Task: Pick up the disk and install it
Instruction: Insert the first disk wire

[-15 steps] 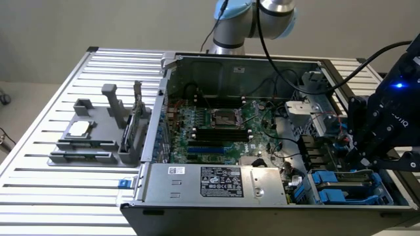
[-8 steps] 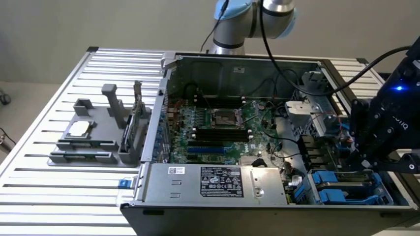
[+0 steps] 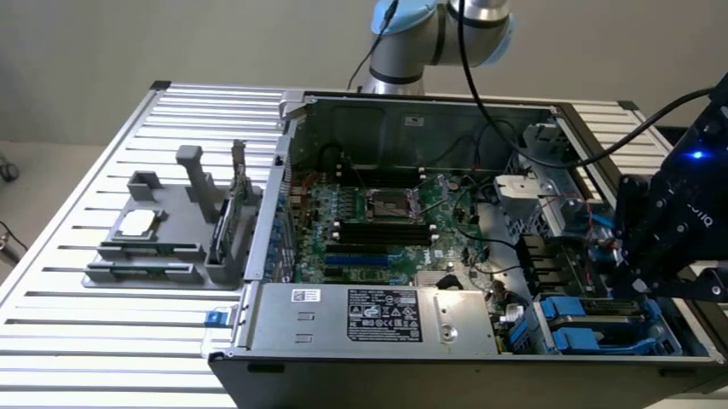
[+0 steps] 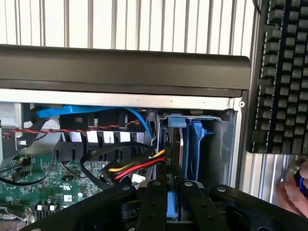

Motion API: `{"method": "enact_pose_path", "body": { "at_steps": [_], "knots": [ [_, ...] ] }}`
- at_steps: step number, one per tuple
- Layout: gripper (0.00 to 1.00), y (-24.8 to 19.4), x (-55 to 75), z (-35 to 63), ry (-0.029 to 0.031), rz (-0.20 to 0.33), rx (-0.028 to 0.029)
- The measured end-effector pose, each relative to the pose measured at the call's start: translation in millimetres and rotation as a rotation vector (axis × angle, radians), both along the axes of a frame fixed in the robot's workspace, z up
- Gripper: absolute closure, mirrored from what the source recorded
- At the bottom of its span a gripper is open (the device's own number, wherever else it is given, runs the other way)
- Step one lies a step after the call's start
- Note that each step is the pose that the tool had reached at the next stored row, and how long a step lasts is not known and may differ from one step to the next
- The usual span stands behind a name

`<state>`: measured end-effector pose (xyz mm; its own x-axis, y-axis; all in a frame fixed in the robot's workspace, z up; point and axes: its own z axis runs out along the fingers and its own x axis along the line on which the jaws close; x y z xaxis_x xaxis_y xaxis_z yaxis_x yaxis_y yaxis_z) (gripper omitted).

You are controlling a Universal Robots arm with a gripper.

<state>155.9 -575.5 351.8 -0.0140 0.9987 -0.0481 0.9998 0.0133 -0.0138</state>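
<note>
disk pinched at the drive bay

my gripper (image 4: 172,186) was down inside the open computer case (image 3: 455,379), at the corner on the exterior view's right where the drive bays sat; my two black fingers (image 4: 153,207) were pressed in on the disk (image 4: 172,208), whose blue frame showed edge-on in the narrow gap between them; the disk stood on edge and pointed into a bay, just beside a blue tray (image 4: 197,144) standing upright in there; how deep it had gone in i could not tell; a bundle of red, yellow and black cables (image 4: 139,166) ran up to the bay close by my fingers, and a flat blue cable (image 4: 82,111) lay along the case wall; the green circuit board (image 3: 376,221) covered the floor of the case; the case lay on its side on a slatted metal table (image 3: 114,358); on the exterior view's left, well apart from me, a grey holder (image 3: 159,260) stood on the table with a small silver chip (image 3: 136,223) lying flat in it and a thin dark card (image 3: 239,183) upright at its edge; outside the case wall lay a black keyboard (image 4: 284,72), and a person's hand (image 4: 292,195) was just beside it.
</note>
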Motion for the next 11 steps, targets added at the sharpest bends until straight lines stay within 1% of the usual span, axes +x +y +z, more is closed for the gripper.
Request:
{"method": "enact_pose_path", "body": {
  "at_steps": [3,7,8,9,11],
  "knots": [
    [0.84,0.3,1.7,-0.7,0.0002,-0.017,-0.0044],
    [0.84,0.4,1.8,-0.9,0.0012,-0.017,-0.0055],
    [0.84,0.9,1.8,-1.2,0.0018,-0.017,-0.0089],
    [0.84,1.8,1.9,-1.6,0.0026,-0.017,-0.0148],
    [0.84,3.7,1.8,-2.2,0.003,-0.017,-0.031]
  ]
}}
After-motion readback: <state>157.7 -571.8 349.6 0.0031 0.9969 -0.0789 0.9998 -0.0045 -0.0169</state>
